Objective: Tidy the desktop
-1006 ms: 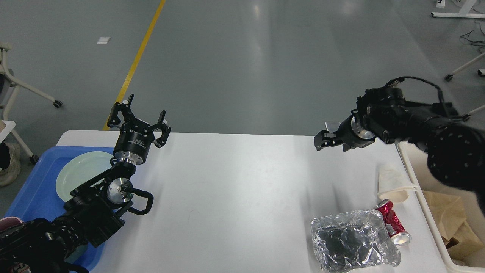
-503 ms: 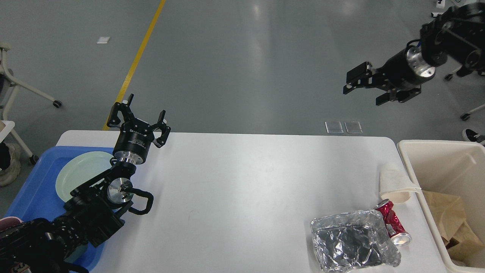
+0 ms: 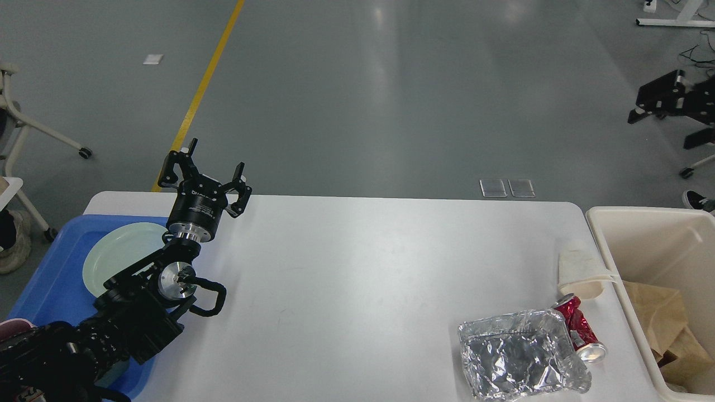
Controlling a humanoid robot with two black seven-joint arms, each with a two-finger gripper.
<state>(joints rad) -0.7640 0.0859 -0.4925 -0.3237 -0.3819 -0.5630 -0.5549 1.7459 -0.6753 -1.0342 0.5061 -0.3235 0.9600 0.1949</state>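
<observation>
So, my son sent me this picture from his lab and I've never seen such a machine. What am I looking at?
The camera sits in a robot's head, looking down at a white table. The black arm at the left ends in a two-finger claw, open and holding nothing. The other arm's claw is at the far right, raised over the floor; whether it is open is hard to tell. On the table lie a foil tray, a crushed red can and a paper cup. A blue tray holds a plate. A cream bin stands at the right.
</observation>
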